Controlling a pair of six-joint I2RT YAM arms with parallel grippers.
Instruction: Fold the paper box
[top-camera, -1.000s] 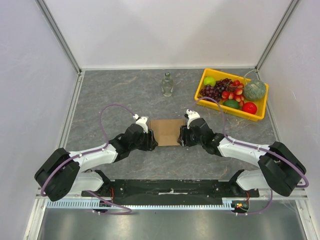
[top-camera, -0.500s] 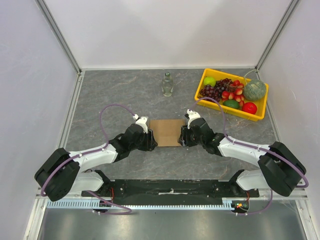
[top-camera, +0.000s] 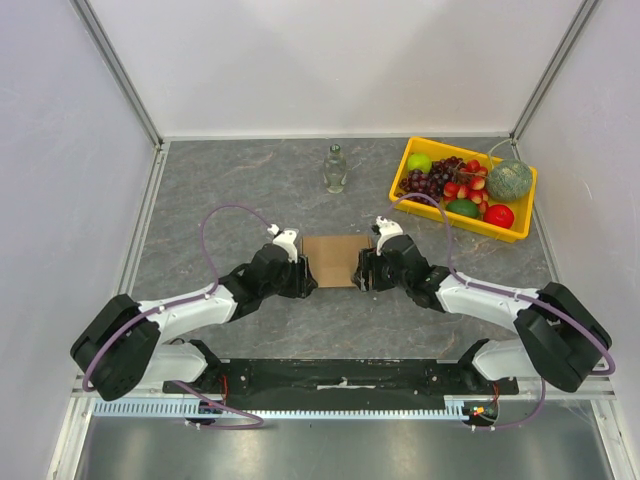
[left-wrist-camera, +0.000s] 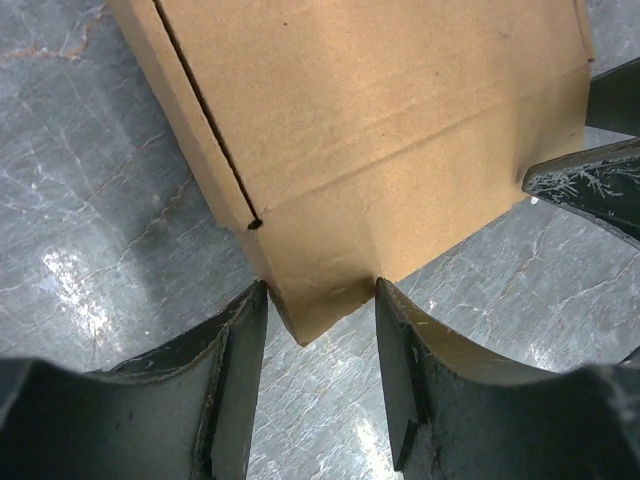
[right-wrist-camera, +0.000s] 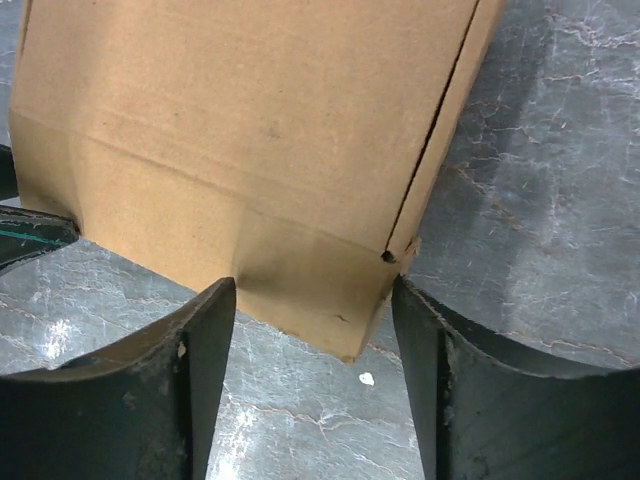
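Observation:
The paper box, plain brown cardboard, lies between my two grippers at the table's middle. My left gripper is at its left end and my right gripper at its right end. In the left wrist view a corner flap of the paper box is wedged between the tips of my left gripper, touching both. In the right wrist view the end flap of the paper box reaches in between the tips of my right gripper, whose jaws stand wide beside it.
A clear glass bottle stands behind the box. A yellow tray of fruit sits at the back right. White walls close in the grey marbled table on three sides.
My right gripper has opened wider around the box's right end. The box has shifted slightly away from the arms. The left gripper keeps its hold.

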